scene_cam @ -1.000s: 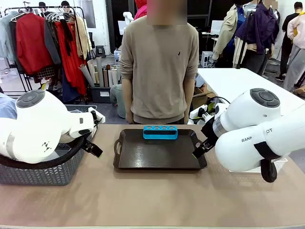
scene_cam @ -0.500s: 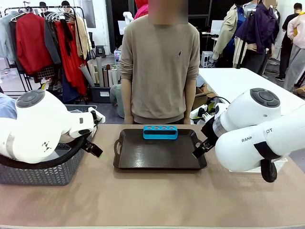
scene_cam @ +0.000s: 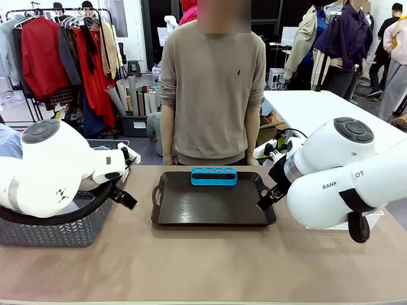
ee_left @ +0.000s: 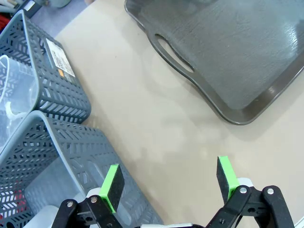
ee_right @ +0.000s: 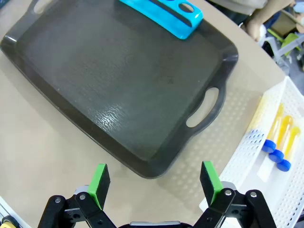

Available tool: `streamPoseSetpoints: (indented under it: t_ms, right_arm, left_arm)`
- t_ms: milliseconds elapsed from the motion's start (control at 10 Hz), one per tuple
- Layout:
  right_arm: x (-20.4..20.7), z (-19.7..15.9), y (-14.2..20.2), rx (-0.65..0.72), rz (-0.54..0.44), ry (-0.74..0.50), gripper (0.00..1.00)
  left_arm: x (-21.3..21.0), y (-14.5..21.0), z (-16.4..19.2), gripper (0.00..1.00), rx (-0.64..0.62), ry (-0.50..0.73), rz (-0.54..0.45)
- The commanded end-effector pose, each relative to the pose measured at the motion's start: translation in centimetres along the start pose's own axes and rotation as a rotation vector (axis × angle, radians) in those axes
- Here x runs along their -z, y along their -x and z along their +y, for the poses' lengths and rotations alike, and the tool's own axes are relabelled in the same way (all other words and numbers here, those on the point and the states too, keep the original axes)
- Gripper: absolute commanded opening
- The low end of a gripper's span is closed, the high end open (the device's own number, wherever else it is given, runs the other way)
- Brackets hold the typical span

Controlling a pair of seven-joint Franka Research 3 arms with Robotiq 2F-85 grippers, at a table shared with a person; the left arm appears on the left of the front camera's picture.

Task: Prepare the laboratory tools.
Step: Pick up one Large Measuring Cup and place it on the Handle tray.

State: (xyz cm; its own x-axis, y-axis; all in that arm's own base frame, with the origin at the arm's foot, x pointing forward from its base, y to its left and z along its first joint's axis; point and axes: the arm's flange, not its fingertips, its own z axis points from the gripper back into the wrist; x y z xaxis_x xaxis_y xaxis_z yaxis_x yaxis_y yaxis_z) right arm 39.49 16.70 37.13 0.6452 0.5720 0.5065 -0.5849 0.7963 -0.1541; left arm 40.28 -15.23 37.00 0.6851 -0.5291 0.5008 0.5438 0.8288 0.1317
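While both arms are holding the same poses as a second ago, nothing is shifting on table.

- Left gripper is hanging wide open and empty over bare tabletop between grey baskets and tray.
- Right gripper is likewise gaping, gripping nothing, over tray's near corner.
- Tubes are lying in white mesh basket, just beside tray.
- Clear beaker is sitting in farther grey basket.
- Blue rack is waiting on tray, holes appearing empty.
- Person is standing at far edge, arms hanging.

Judging from this, task is barely starting, with no tool picked yet.
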Motion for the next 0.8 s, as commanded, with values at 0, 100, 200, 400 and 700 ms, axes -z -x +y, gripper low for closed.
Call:
streamPoseSetpoints:
  t_ms: [0,100,200,400,700]
  right_arm:
    - [0.0,-0.01,0.0,0.0,0.0,0.0,1.0]
    - [0.0,-0.01,0.0,0.0,0.0,0.0,1.0]
    - [0.0,-0.01,0.0,0.0,0.0,0.0,1.0]
    - [0.0,-0.01,0.0,0.0,0.0,0.0,1.0]
    - [0.0,0.0,0.0,0.0,0.0,0.0,1.0]
  left_arm:
    - [-0.01,0.0,0.02,1.0,-0.001,0.0,0.0]
    - [-0.01,0.0,0.02,1.0,-0.001,0.0,0.0]
    - [-0.01,0.0,0.02,1.0,-0.001,0.0,0.0]
    - [-0.01,0.0,0.02,1.0,-0.001,0.0,0.0]
    - [0.0,0.0,0.0,1.0,0.0,0.0,0.0]
